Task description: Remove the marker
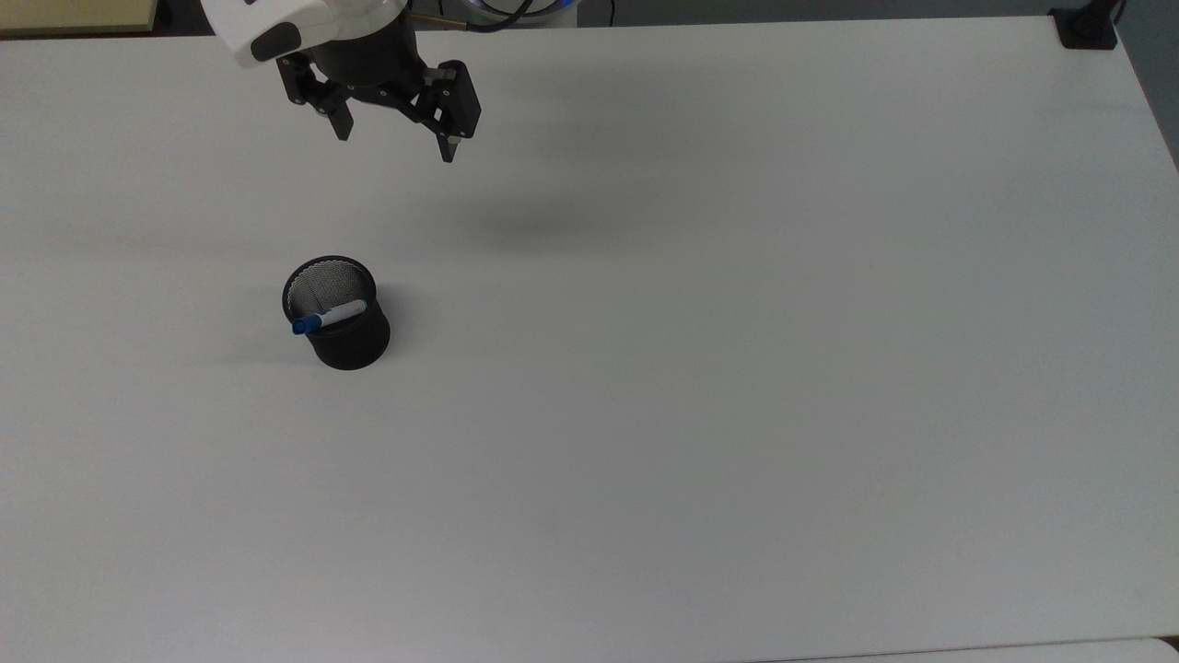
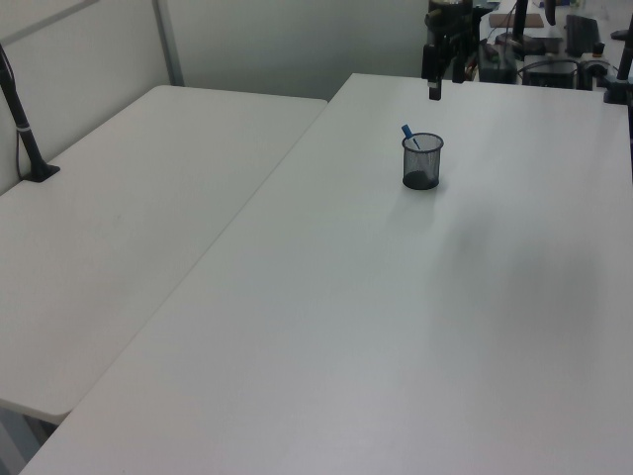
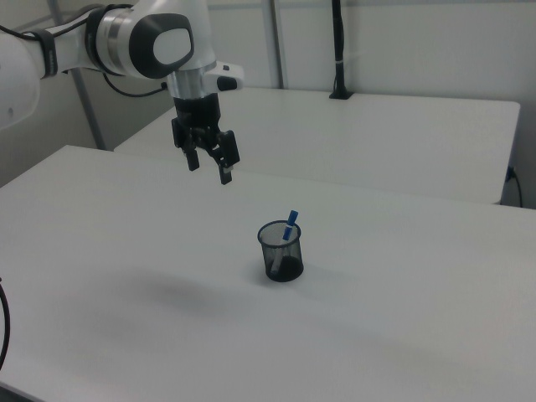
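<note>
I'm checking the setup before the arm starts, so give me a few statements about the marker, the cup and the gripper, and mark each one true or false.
1. The marker stands inside the mesh cup. True.
2. The gripper is shut on the marker. False: it hangs open, apart from the cup.
3. The marker's blue cap pokes above the cup's rim. True.
4. The cup lies tipped over on the table. False: it stands upright.

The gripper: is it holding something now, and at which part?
Nothing is held. The gripper hangs open above the table, apart from the marker, which leans inside the black mesh cup.
</note>
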Controlling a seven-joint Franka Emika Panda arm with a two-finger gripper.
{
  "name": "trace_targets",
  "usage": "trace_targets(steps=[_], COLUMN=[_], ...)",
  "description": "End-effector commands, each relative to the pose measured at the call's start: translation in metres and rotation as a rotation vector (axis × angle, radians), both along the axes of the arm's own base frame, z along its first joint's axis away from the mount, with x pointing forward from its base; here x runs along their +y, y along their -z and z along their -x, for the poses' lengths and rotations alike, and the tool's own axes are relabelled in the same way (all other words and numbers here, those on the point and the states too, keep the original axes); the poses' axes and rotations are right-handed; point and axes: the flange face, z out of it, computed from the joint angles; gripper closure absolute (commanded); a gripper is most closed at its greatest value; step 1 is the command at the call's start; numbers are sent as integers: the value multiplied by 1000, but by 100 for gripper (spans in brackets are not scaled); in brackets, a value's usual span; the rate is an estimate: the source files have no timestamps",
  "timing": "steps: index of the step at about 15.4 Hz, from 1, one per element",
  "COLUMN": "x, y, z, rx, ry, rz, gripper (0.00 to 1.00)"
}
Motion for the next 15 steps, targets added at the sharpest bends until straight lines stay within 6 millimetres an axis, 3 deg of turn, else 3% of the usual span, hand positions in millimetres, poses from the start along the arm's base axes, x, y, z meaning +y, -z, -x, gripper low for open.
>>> trace_targets(steps=[1,15], x=[-6,-6], y=[-17,-17], z=[7,8], rx=[-11,-6], ry=[32,-20], rz=[-1,1], gripper=[0,0])
